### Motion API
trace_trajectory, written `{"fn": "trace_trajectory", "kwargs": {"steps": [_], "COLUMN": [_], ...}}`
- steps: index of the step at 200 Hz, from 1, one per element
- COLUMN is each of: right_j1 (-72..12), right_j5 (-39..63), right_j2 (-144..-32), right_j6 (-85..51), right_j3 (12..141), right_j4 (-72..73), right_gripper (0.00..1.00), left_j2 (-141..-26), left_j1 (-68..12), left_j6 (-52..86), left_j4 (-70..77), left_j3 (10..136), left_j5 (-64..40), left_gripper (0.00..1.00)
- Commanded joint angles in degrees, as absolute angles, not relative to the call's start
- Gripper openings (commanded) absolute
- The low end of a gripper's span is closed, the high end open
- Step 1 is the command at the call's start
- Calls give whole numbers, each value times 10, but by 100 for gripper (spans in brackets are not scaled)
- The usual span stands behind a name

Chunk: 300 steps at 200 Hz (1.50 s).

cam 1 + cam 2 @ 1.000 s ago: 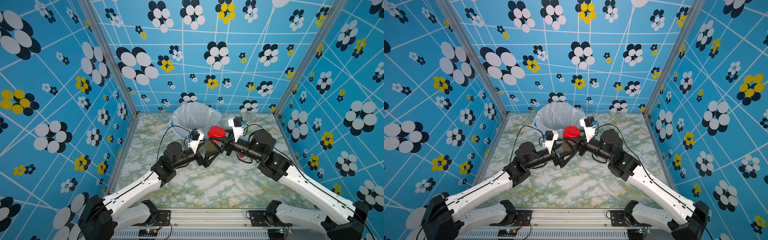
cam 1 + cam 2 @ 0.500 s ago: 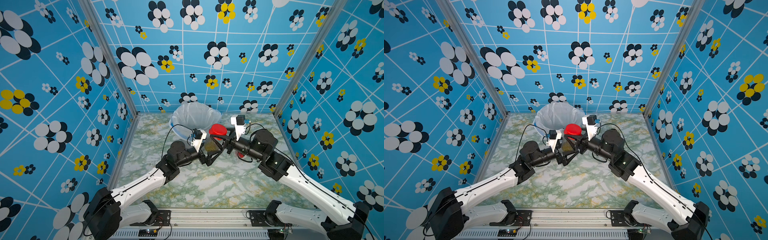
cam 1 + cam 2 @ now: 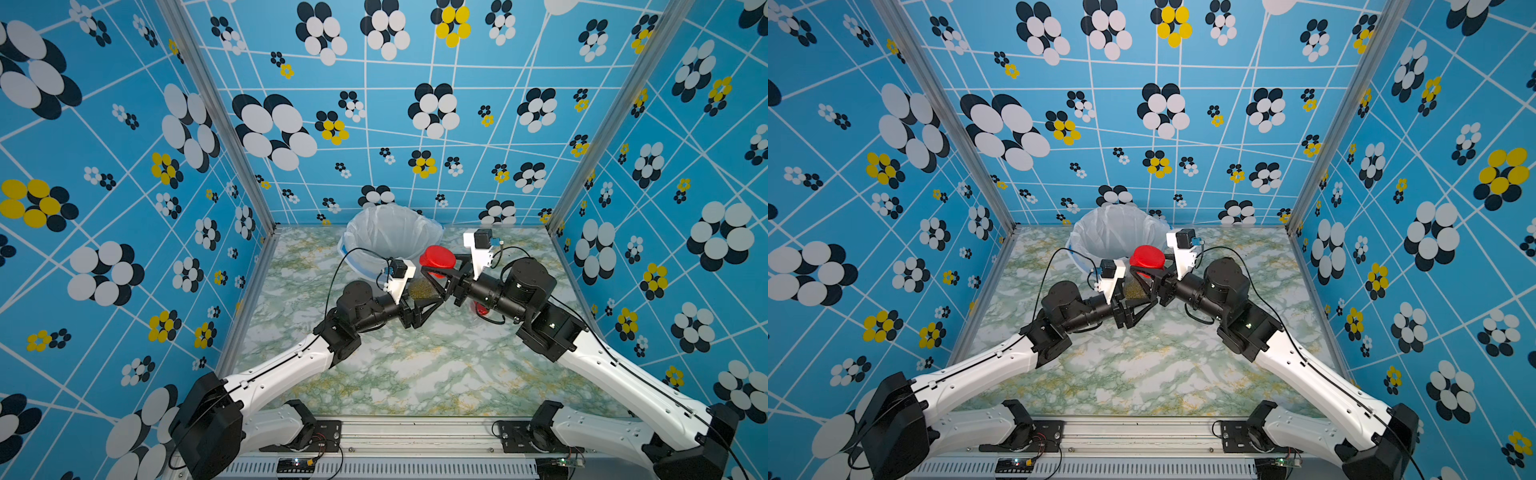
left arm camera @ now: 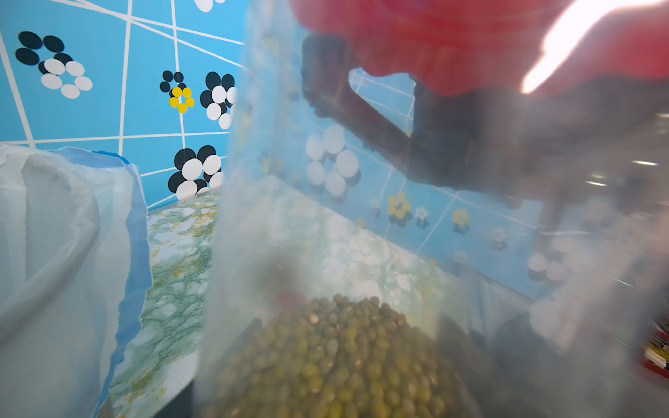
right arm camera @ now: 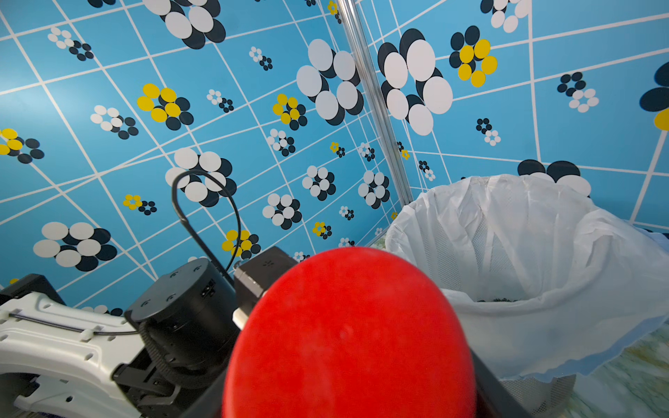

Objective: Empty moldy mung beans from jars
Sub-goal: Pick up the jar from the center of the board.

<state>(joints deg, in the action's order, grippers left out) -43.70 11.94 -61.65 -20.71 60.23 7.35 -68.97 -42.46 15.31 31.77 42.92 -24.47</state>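
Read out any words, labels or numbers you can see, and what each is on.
None can be read.
The red lid, the clear jar and the white bin bag carry no print.
Small marks on a black arm joint are too small to read.

We find nothing readable in any view: no text, label, brand, number or sign on any surface.

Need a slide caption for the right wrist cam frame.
Red lid held close to the lens, white-lined bucket open behind it, left arm nearby.
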Motion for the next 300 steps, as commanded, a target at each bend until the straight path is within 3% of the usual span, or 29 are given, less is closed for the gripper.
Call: {"fn": "trace_trajectory", "kwargs": {"steps": [1,21,38,54,105,155,202,210,235,248,276,300], "right_j1": [-448,-448,-448,-447,-444,-443,-439,-439,-437,-437,-434,-432], "right_j5": [180,184,185,186,187,201,227,227,219,218,214,175], "right_j2": [-600,-600,-598,-596,-599,-610,-626,-627,-622,-623,-627,-616], "right_j6": [-243,-243,-243,-244,-255,-262,-271,-271,-271,-271,-275,-279], "right_j3": [611,613,614,613,609,614,624,624,621,621,622,615], "right_j4": [86,85,83,82,85,86,77,76,75,74,67,60], "right_gripper": [40,40,40,40,39,40,40,40,41,42,50,74], "left_j2": [-699,-700,-698,-694,-684,-707,-721,-720,-712,-706,-694,-692], "left_j1": [-406,-407,-407,-406,-406,-407,-409,-409,-409,-409,-409,-409], "left_j6": [157,155,144,135,115,127,129,126,118,113,114,112], "left_j4": [325,333,327,319,297,344,357,355,352,360,385,363], "left_j3": [439,438,438,438,439,444,454,454,452,445,429,435], "left_j5": [-184,-184,-184,-175,-159,-198,-218,-217,-213,-206,-193,-198], "left_gripper": [84,92,80,87,89,83,85,82,60,57,56,56]}}
